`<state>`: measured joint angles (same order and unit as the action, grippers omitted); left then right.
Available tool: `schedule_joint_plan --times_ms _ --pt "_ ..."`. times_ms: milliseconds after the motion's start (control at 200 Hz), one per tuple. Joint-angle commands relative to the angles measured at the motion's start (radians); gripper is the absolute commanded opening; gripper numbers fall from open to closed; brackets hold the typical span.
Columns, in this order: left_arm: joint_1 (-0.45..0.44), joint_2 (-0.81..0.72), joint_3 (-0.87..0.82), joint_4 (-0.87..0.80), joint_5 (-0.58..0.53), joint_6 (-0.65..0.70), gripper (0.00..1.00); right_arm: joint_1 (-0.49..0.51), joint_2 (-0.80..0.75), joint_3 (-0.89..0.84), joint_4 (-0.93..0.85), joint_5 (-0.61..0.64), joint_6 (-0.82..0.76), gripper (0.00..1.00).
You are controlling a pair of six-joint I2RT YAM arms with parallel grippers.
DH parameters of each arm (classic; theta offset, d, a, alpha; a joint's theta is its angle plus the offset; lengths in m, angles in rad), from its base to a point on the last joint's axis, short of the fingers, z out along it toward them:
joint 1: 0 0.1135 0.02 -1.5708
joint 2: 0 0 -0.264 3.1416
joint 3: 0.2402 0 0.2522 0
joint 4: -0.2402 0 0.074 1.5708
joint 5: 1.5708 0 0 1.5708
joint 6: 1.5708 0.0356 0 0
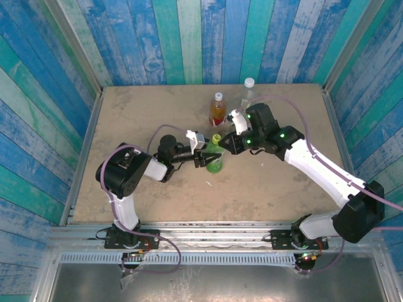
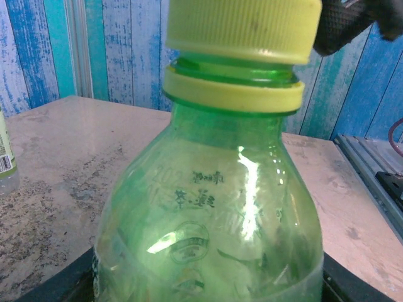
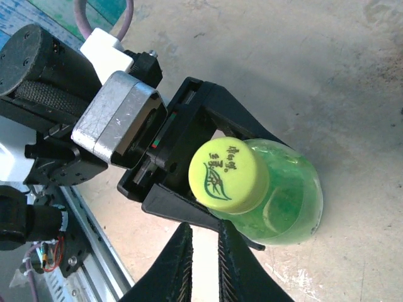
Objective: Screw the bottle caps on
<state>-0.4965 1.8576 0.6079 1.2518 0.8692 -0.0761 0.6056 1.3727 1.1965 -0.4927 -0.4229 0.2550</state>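
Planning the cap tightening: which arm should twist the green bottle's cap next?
Right, probably. The left gripper clamps the green bottle, steadying it; the right gripper sits beside the yellow-green cap, free to twist.

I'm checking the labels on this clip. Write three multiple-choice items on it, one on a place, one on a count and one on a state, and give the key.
1. Where is the green bottle?
A. Between the left gripper's fingers.
B. At the far edge of the table.
C. On its side by the right arm's base.

2. How many white caps are in the top view?
A. One.
B. None.
C. Two.

3. How is the yellow-green cap?
A. Lying on the table.
B. Sitting on the green bottle's neck.
C. Lifted clear of the bottle.

Key:
1 A: the right wrist view has the left gripper's fingers on either side of the bottle.
2 C: one tops the amber bottle, one the clear bottle.
3 B: it sits on the neck with thread showing beneath.
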Motion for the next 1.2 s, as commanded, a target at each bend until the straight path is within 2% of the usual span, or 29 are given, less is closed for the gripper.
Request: schedule_joint_plan --times_ms 0,235,491,941,1096,1197 --pt "0.003 0.048 -0.007 -0.069 -0.019 0.016 0.60 -0.029 -0.010 0.017 -0.001 0.022 0.009 0.18" --pt "0.004 0.035 -0.008 -0.100 -0.009 0.050 0.60 -0.059 0.065 0.078 0.037 0.009 0.000 0.28" --pt "0.003 0.032 -0.009 -0.107 -0.007 0.056 0.60 -0.061 0.150 0.117 0.031 -0.125 -0.028 0.23" --pt "0.006 0.033 -0.007 -0.120 -0.029 0.058 0.60 -0.062 0.011 -0.039 0.018 -0.188 0.008 0.10" --pt "0.006 0.034 -0.006 -0.118 -0.024 0.058 0.60 -0.063 -0.033 -0.049 0.025 -0.156 0.014 0.11" --pt "0.006 0.030 -0.008 -0.117 -0.022 0.055 0.60 -0.075 -0.025 -0.025 0.040 -0.098 0.017 0.19"
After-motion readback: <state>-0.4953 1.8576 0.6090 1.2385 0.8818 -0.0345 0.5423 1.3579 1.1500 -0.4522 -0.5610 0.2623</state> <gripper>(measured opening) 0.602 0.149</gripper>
